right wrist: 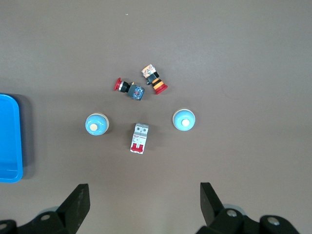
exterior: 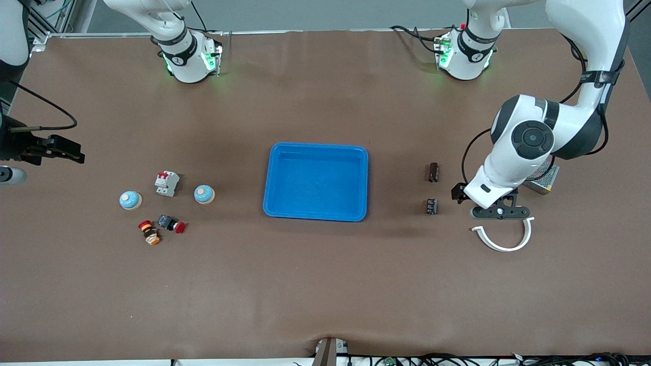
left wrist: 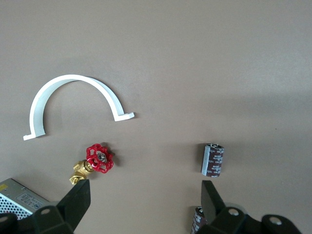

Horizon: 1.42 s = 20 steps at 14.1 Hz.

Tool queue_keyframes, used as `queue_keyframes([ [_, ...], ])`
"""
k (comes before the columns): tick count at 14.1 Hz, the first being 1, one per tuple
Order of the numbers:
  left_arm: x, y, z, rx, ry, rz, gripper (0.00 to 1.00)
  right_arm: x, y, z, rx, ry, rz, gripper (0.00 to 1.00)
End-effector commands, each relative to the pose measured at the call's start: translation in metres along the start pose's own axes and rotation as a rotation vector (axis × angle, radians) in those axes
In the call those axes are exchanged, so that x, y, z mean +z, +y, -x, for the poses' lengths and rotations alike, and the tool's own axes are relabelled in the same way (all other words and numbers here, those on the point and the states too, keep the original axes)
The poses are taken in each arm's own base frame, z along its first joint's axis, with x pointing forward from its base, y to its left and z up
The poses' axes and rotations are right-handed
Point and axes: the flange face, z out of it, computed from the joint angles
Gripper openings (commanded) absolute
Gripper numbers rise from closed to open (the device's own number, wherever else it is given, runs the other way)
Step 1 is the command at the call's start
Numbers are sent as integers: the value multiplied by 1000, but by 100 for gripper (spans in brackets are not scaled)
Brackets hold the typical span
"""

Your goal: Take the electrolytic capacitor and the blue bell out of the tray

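Note:
Two dark capacitors lie toward the left arm's end of the table, one (exterior: 433, 172) farther from the front camera than the other (exterior: 432, 206). In the left wrist view one capacitor (left wrist: 213, 160) is in full sight and the other (left wrist: 198, 220) is partly hidden by a finger. My left gripper (exterior: 498, 212) (left wrist: 145, 202) is open and empty, well above the table beside the capacitors. Two blue bells (exterior: 130, 200) (exterior: 204, 193) stand toward the right arm's end; they also show in the right wrist view (right wrist: 184, 120) (right wrist: 96, 124). My right gripper (exterior: 71, 151) (right wrist: 145, 202) is open and empty, high over that end.
A blue tray (exterior: 315, 147) (right wrist: 18, 146) sits mid-table. A white circuit breaker (exterior: 167, 183) and two red push buttons (exterior: 171, 223) (exterior: 149, 232) lie by the bells. A white curved clamp (exterior: 503, 239), a red-handled brass valve (left wrist: 97, 160) and a metal power supply (exterior: 543, 180) lie by the left gripper.

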Motion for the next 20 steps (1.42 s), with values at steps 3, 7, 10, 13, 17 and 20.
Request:
queue_keyframes([
  [3, -7, -13, 2, -4, -5, 8, 100, -24, -10, 4, -9, 37, -1, 100],
  [7, -17, -24, 0, -7, 12, 5, 100, -34, -8, 9, -6, 47, 8, 100],
  [10, -41, -31, 1, -42, 40, 38, 100, -36, -1, 11, 6, 42, 5, 100],
  [13, -66, -47, 6, -4, 39, 65, 100, -44, 2, 17, 13, 59, 4, 100],
  [17, -105, -84, 20, 38, 24, 73, 100, -52, 4, 23, 16, 75, 1, 100],
  [20, -135, -109, 36, 75, 2, 77, 100, -56, 8, 25, 25, 86, 0, 100],
])
